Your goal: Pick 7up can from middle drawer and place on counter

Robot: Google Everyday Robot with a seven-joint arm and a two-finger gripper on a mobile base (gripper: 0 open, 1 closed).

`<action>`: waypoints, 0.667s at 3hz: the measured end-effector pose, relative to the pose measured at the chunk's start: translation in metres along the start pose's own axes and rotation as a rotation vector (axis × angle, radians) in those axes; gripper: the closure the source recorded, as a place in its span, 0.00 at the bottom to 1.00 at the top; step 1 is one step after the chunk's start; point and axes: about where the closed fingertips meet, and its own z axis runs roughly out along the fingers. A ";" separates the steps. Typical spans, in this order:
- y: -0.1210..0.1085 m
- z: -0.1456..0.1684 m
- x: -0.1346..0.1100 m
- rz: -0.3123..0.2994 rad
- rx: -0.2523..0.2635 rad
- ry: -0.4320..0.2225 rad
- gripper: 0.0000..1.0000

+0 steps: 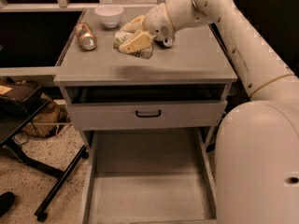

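My gripper (127, 39) is over the counter (187, 64), near its middle back. Its cream fingers (135, 42) are shut on the 7up can (143, 53), a pale can with green print that is mostly hidden between them. The can hangs a little above the counter surface, with a faint shadow under it. The middle drawer (149, 190) is pulled out at the bottom of the view; its grey floor holds nothing.
A copper-brown can (85, 35) lies at the counter's back left and a white bowl (109, 15) stands behind it. A dark blue can (167, 42) peeks out behind my wrist. The top drawer front with a black handle (148, 113) is slightly open. A chair base (46, 171) stands at the left.
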 end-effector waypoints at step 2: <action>-0.007 0.019 0.041 0.098 -0.011 -0.020 1.00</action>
